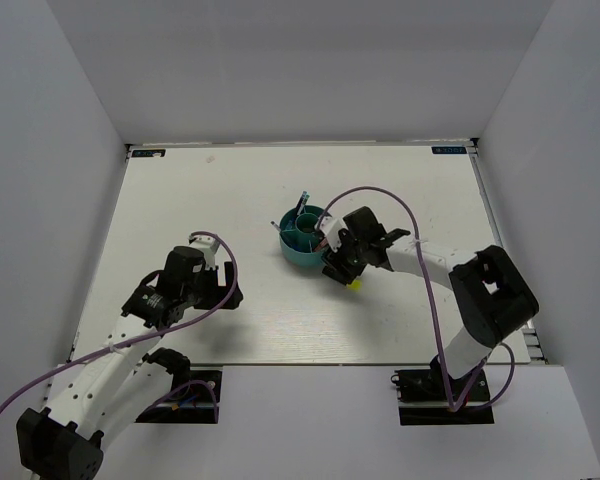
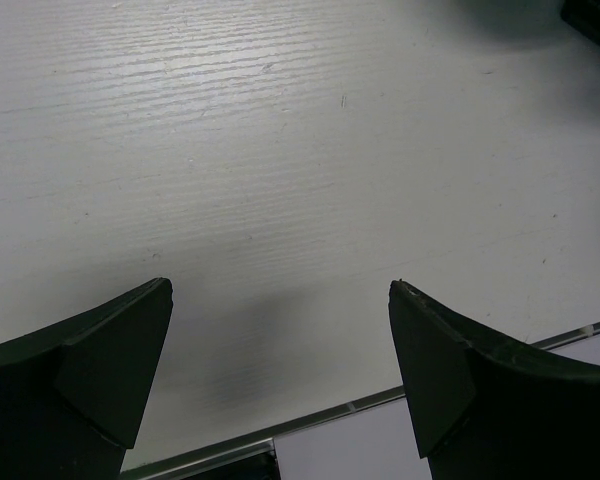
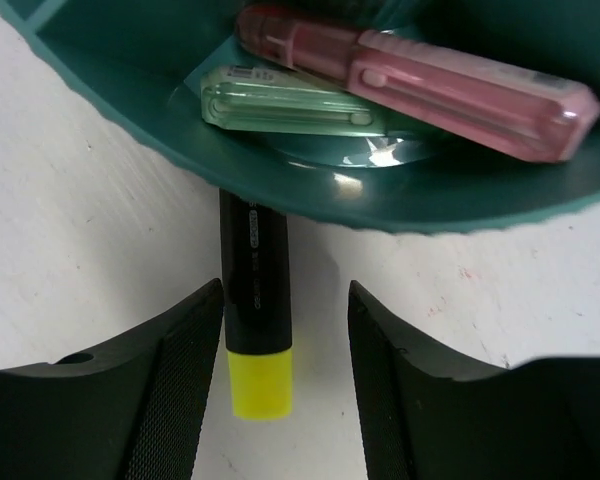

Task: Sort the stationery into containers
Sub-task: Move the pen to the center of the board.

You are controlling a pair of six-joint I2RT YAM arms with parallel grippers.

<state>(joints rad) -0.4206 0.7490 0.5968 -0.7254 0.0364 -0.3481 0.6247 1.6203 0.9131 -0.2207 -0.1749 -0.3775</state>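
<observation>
The round teal organizer (image 1: 302, 243) stands mid-table. In the right wrist view its rim (image 3: 280, 195) is seen, with a pink pen (image 3: 430, 85) and a pale green pen (image 3: 280, 100) lying inside. Thin blue pens (image 1: 302, 205) stick up from its far side. A black marker with a yellow cap (image 3: 255, 300) lies on the table outside the organizer, its far end hidden under the rim; its cap (image 1: 354, 285) shows from above. My right gripper (image 3: 285, 300) is open around the marker, which lies against the left finger. My left gripper (image 2: 280, 300) is open and empty over bare table.
My left gripper (image 1: 215, 290) hovers near the table's front edge (image 2: 380, 400) at the left. The right arm (image 1: 450, 265) stretches from the front right toward the organizer. White walls enclose the table on three sides.
</observation>
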